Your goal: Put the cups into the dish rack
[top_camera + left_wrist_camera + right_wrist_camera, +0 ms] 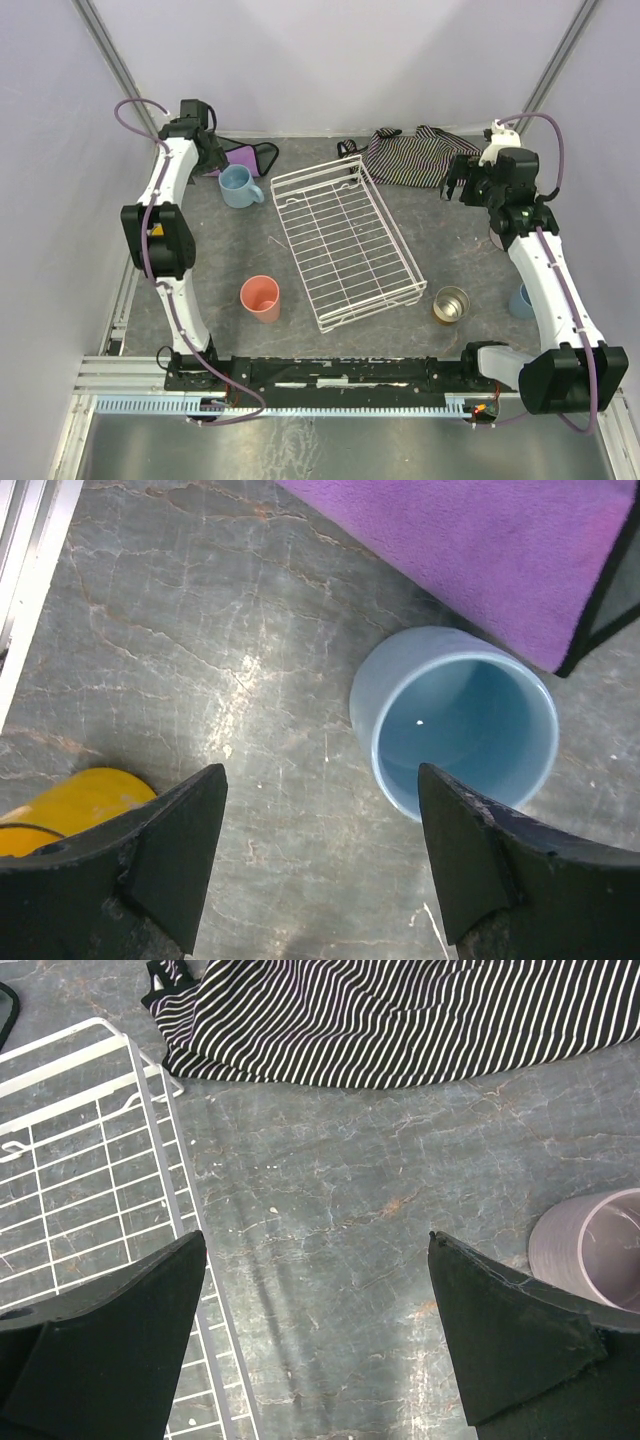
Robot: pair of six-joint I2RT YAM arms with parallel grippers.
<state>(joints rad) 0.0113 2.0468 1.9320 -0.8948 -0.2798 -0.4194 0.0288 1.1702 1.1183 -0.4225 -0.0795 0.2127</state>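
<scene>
Cups stand scattered on the grey marbled desk [220, 250], all those in view outside the dish rack [345, 245], which lies at an angle in the middle of the desk. The light blue mug [238, 186] sits upright just off the rack's far-left corner, its handle toward the rack, near the edge of the purple cloth [245, 155]. The salmon tumbler [261, 297] stands near the rack's near-left side. The metal cup [450, 304] is just beside the rack's near-right corner, and a blue tumbler [519, 300] shows at the right, partly hidden by the right arm. A striped cloth [410, 155] lies crumpled beyond the rack's far-right corner.

The left gripper [212, 150] hangs over the far-left part of the desk with its jaws spread wide and nothing between them. In the left wrist view the mug [465, 725] sits mouth-up ahead of the gripper [320, 870], closer to the right-hand finger, with the purple cloth [480, 550] just behind it. A yellow rounded object [70, 805] shows partly behind the other finger — what it is cannot be told.

The right gripper [455, 180] is also wide open and holds nothing. From its wrist camera the gripper [315, 1340] looks down on bare desk, with the rack's [90, 1160] edge to one side, a pale pink mug [595, 1250] at the other and the striped cloth [400, 1020] ahead.
</scene>
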